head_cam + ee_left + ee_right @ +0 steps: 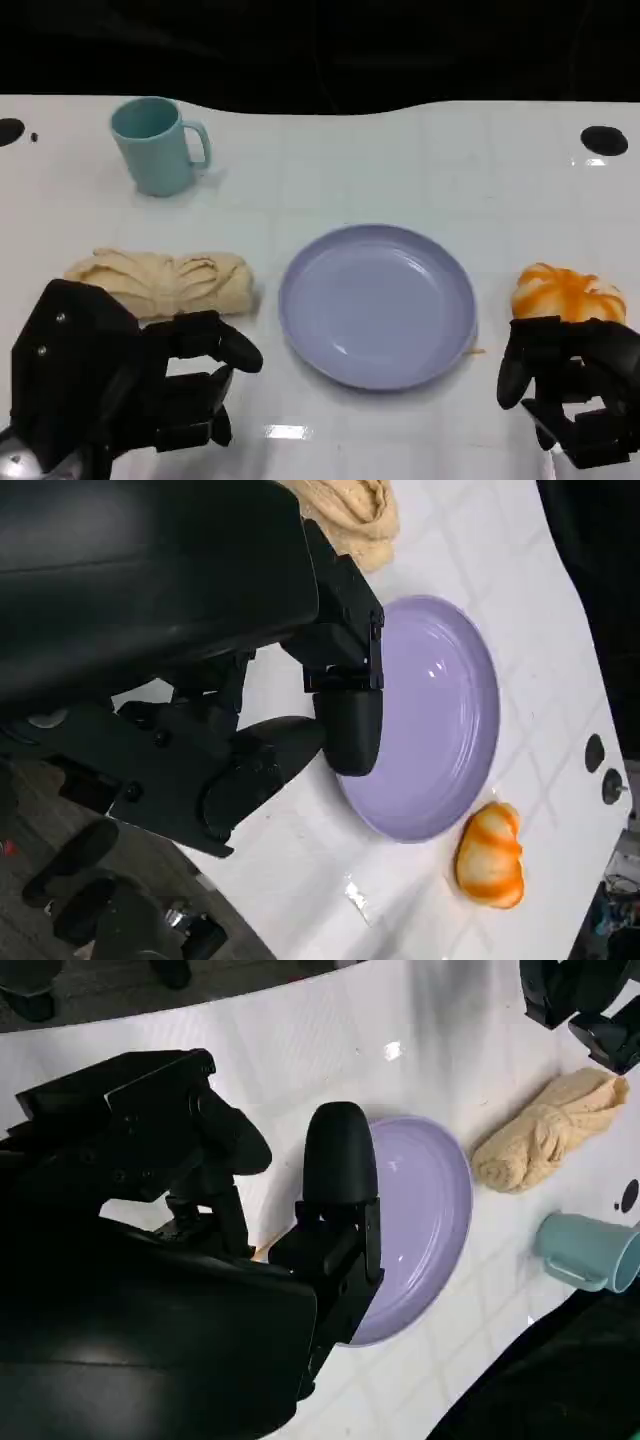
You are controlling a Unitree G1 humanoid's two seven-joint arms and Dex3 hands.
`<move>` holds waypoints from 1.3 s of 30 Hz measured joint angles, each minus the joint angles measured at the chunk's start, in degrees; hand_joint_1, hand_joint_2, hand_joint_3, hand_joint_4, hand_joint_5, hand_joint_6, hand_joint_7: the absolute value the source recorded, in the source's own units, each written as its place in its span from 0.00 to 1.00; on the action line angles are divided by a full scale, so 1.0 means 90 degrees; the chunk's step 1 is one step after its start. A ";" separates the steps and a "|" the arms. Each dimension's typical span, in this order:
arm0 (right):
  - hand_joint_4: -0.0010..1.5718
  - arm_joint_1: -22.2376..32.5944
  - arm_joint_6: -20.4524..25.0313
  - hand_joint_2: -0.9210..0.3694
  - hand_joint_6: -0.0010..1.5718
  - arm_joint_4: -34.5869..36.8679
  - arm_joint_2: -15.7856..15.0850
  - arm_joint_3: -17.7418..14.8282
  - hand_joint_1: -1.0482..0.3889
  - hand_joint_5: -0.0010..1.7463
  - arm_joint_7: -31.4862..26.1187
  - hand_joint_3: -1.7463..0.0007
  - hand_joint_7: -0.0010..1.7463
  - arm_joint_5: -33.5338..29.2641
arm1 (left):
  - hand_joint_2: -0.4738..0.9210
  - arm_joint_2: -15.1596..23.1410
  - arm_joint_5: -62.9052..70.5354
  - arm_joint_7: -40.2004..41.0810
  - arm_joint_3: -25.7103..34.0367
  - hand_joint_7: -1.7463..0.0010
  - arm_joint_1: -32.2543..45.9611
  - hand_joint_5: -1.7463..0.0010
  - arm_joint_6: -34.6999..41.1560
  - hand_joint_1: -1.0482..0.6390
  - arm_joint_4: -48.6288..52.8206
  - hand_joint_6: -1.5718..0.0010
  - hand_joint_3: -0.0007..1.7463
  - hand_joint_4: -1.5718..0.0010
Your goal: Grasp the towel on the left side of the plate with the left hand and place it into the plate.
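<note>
White tabletop spreads before you under a dark background. Nearest, your left hand (130, 385) hovers with fingers nearly closed, holding nothing; your right hand (570, 385) likewise. Just left of the lavender plate (377, 304) lies the rolled beige towel (160, 280): likely soft, light, floppy, so grasp its middle. No writing is visible.

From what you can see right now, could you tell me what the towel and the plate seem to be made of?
Towel: soft beige cloth, matte, shown by its bunched folds. Plate: probably lavender plastic, smooth and semi-glossy, judging by the light glints on it; glazed ceramic cannot be ruled out.
</note>
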 measured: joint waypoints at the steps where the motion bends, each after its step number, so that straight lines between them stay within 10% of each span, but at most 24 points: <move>1: 0.40 0.0000 0.0008 0.17 0.39 -0.0001 0.0000 0.0000 0.81 0.99 0.0000 0.45 0.85 0.0000 | 0.84 0.0000 0.0036 0.0000 -0.0007 0.12 0.0000 0.00 -0.0001 0.54 0.0000 0.59 0.53 0.57; 16: 0.40 0.0000 0.0082 0.16 0.39 -0.0013 0.0007 0.0003 0.81 0.99 0.0000 0.47 0.85 0.0000 | 0.83 0.0001 0.0097 0.0000 -0.0011 0.15 -0.0001 0.01 -0.0085 0.55 0.0006 0.60 0.54 0.61; 20: 0.41 -0.0001 0.0079 0.17 0.40 -0.0013 0.0006 0.0014 0.81 0.99 -0.0001 0.46 0.85 -0.0010 | 0.81 0.0081 0.0168 -0.0032 0.0006 0.31 0.0002 0.11 -0.0708 0.52 0.0177 0.58 0.56 0.62; 30: 0.40 -0.0001 0.0144 0.17 0.40 -0.0048 0.0010 0.0043 0.81 0.99 -0.0002 0.46 0.86 -0.0013 | 1.00 0.0421 0.1132 -0.0051 0.0049 0.81 0.0017 0.46 -0.2878 0.41 0.0524 0.60 0.15 0.60; 39: 0.40 -0.0002 0.0164 0.17 0.39 -0.0050 0.0012 0.0048 0.81 0.98 -0.0003 0.47 0.85 -0.0022 | 1.00 0.1210 0.3017 0.0181 -0.0146 0.98 -0.0521 0.73 -0.3189 0.28 0.0479 0.65 0.08 0.63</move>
